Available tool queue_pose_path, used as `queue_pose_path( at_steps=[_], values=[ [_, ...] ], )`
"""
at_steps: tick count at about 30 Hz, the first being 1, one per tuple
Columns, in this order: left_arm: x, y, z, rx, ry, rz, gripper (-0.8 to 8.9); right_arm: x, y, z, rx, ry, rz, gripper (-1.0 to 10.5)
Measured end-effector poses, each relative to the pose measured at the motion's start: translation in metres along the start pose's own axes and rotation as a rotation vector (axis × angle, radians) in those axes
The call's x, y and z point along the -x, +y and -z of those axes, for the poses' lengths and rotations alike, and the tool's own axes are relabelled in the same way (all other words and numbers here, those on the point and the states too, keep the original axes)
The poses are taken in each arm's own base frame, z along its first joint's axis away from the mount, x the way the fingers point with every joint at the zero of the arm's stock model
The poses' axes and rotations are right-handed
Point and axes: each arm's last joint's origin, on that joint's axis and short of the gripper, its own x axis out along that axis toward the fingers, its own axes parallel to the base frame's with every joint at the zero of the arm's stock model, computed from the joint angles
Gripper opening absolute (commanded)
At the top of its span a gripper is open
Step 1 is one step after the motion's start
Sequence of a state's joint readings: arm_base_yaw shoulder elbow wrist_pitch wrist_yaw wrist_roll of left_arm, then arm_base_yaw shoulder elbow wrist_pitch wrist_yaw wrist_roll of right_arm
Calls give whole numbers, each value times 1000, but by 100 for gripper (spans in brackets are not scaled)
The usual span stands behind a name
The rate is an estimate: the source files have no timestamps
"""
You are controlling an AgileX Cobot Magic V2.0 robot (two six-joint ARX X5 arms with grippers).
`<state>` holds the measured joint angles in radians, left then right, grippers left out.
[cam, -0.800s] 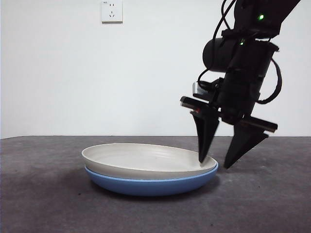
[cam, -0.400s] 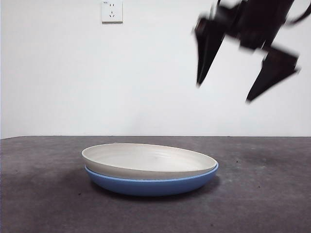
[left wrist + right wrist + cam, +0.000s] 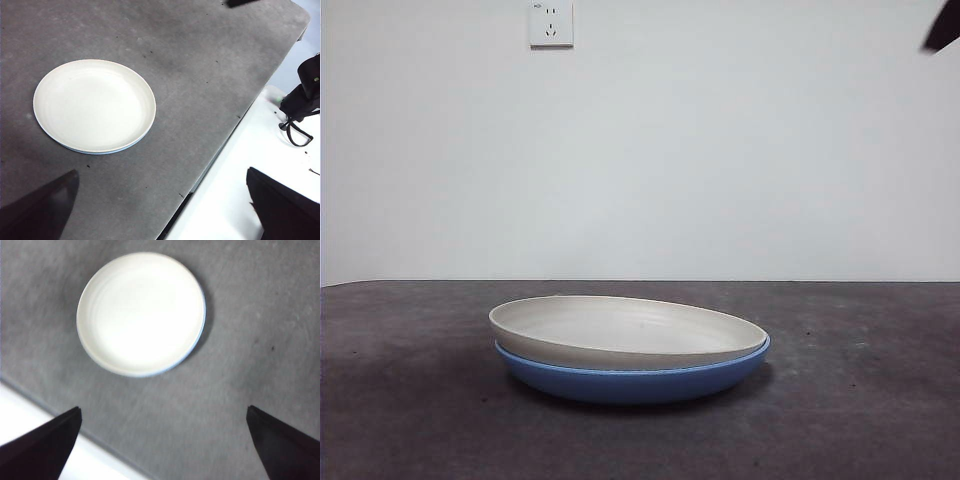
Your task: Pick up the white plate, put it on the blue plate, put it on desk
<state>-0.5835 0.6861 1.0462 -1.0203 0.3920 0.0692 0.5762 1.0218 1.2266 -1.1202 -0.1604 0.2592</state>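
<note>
Currently, these points are seen:
White plate (image 3: 620,330): stacked in the blue plate, seated slightly askew, its rim raised toward 9 o'clock in the front view.
Blue plate (image 3: 630,380): set on the worktop, shown only as a thin crescent beneath the white plate in both wrist views.
Worktop (image 3: 860,400): dark grey, speckled; the stack is carried near its middle.
Wall socket (image 3: 550,22): mounted on the white wall, at about 11 o'clock above the stack.
Left end effector (image 3: 165,210): jaws spread wide apart, nothing held, raised well above the stack.
Right end effector (image 3: 165,445): jaws spread wide apart, nothing held, raised high over the plates.
Black tip (image 3: 942,28): glimpsed at the front view's 1 o'clock corner.
</note>
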Motion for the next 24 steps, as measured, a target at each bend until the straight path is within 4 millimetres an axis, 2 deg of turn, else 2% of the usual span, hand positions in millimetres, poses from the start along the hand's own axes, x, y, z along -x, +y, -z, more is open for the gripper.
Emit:
queue_pose_path(
  at_steps=[10,19,24],
  values=[
    [0,0,-2,-9,-21,-1,541,48,4,44,69,-35,-18,607],
    [0,0,-2,-9,-21,-1,540,77,-3,74,80,-137,-33,607],
    [0,0,-2,-9,-21,-2,533,85,-5,82,84,-177,-45,606]
  ],
)
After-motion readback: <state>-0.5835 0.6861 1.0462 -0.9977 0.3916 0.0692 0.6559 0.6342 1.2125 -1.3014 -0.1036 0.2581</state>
